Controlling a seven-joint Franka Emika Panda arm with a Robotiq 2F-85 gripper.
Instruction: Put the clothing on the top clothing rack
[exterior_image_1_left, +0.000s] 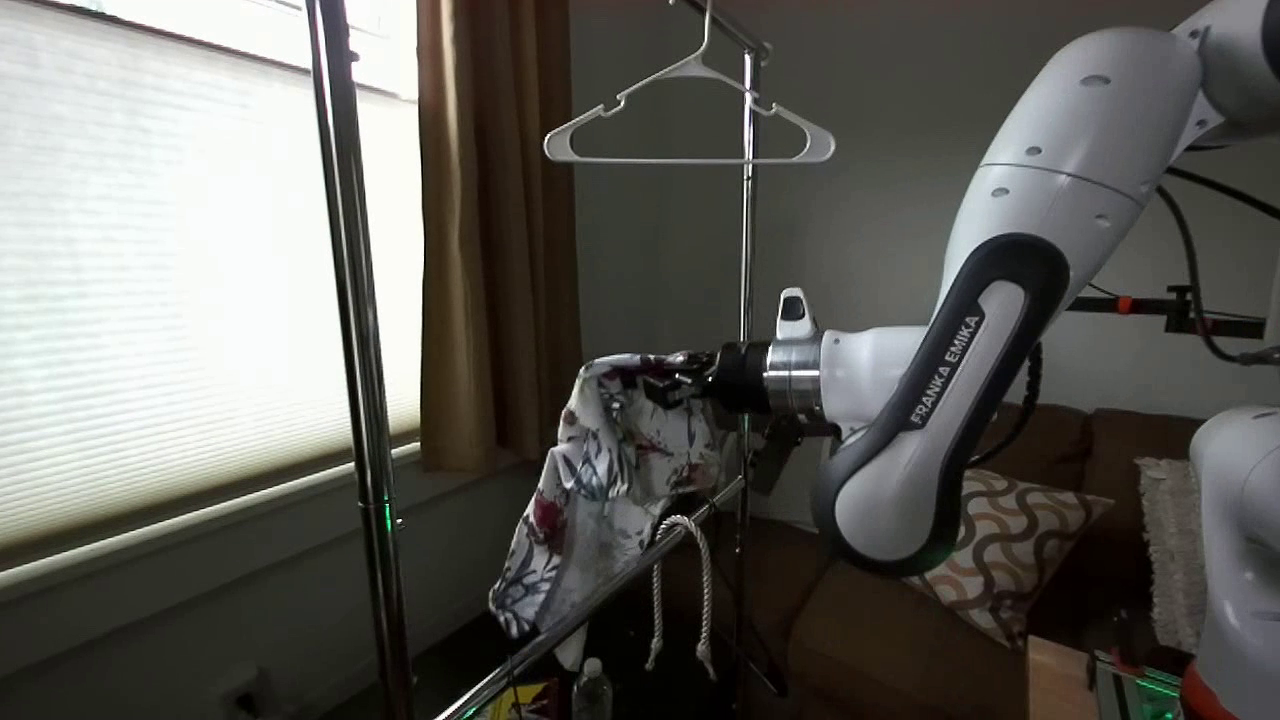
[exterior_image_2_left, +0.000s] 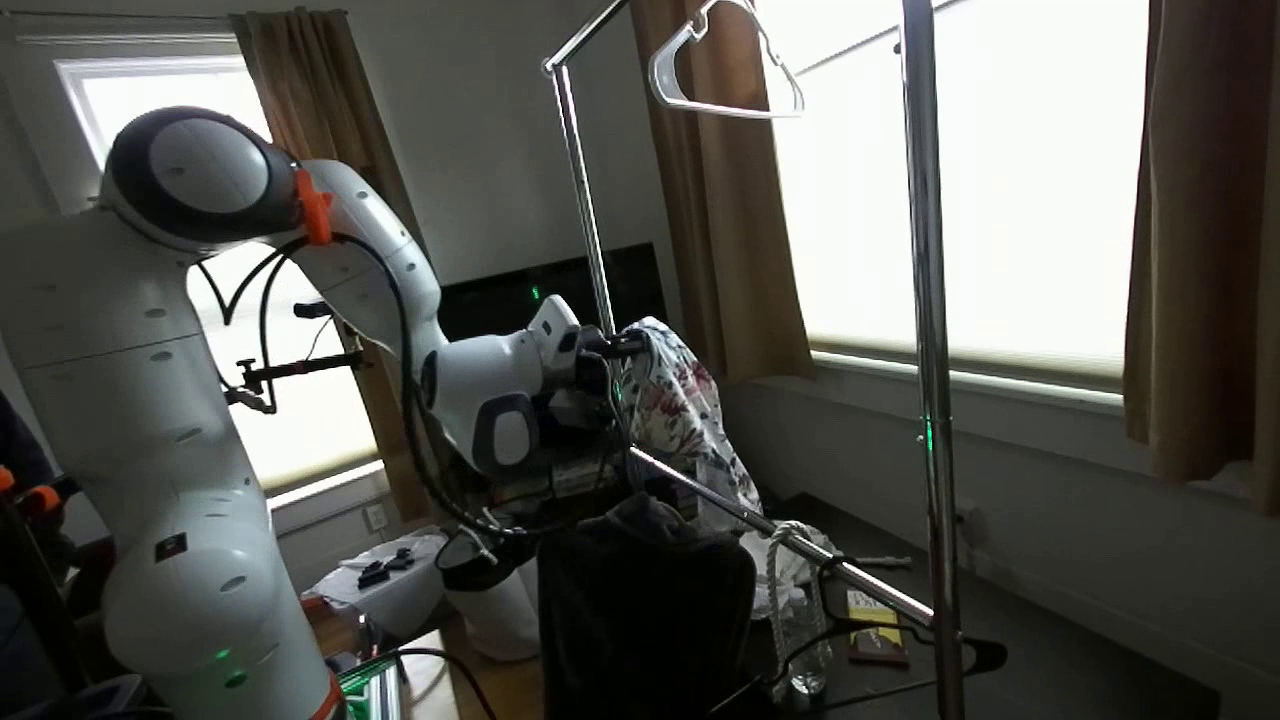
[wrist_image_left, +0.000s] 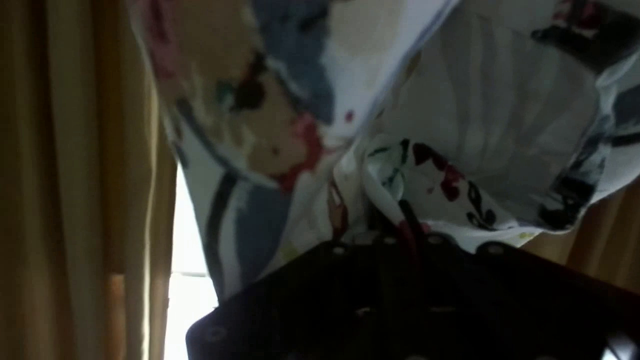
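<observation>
Grips garment (exterior_image_1_left: 605, 465) in hand (exterior_image_1_left: 670, 387), below top rail (exterior_image_2_left: 588, 33) and white hanger (exterior_image_1_left: 692, 68). Dangles it limp near low rail (exterior_image_2_left: 868, 582).

Sofa (exterior_image_1_left: 860, 635) and window blind (exterior_image_1_left: 200, 280), in an exterior view.
Patterned cushion (exterior_image_1_left: 1015, 545): resting on the sofa. Brown curtain (exterior_image_1_left: 497, 240): hanging beside the window blind. Clear bottle (exterior_image_1_left: 592, 693): standing upright.

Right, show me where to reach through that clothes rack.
Likely openings: between the white hanger and the clothing below it, and between the clothing and an upright, above the low rail. It's crowded beneath that rail, where rope and a bottle show, and around the hand.
</observation>
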